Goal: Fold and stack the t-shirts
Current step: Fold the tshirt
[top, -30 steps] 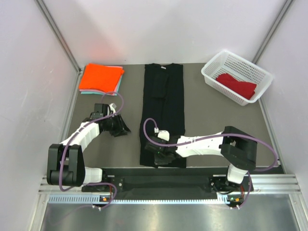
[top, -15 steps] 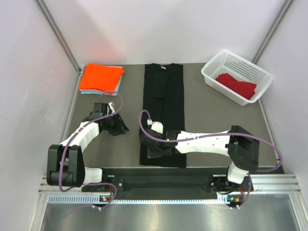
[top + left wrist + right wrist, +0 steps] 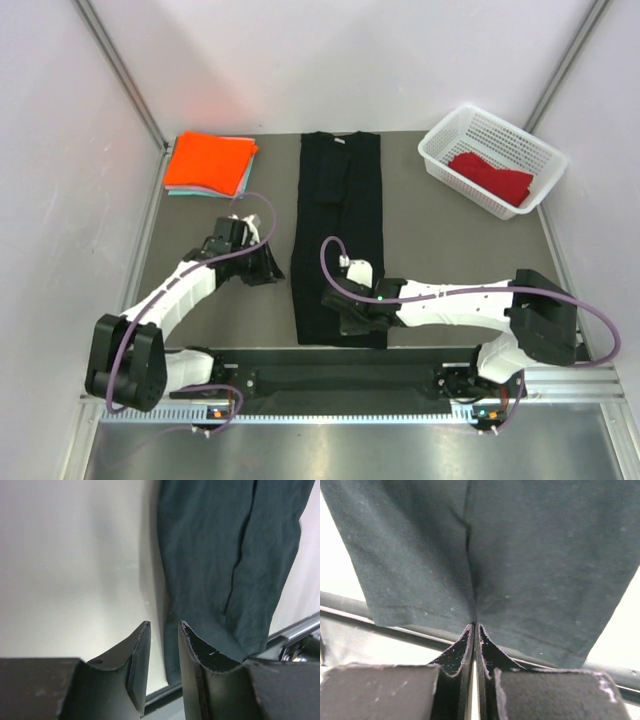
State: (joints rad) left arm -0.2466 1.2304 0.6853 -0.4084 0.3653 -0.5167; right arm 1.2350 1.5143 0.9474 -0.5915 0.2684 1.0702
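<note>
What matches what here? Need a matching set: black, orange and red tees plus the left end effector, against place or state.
Things:
1. black t-shirt
2. orange t-shirt
3. dark red t-shirt
4. left end effector

Place or state:
A. inside the white basket
B. folded, far left corner
C. open, holding nothing
D. laid out long, in the centre

Pairs: 1-D, 2-B, 3-A, 4-C

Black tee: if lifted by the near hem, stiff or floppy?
Likely floppy: the black tee puckers where the jaws of the right gripper pinch its hem. Thin cloth, so probably light. Its folded layers may slide apart.
</note>
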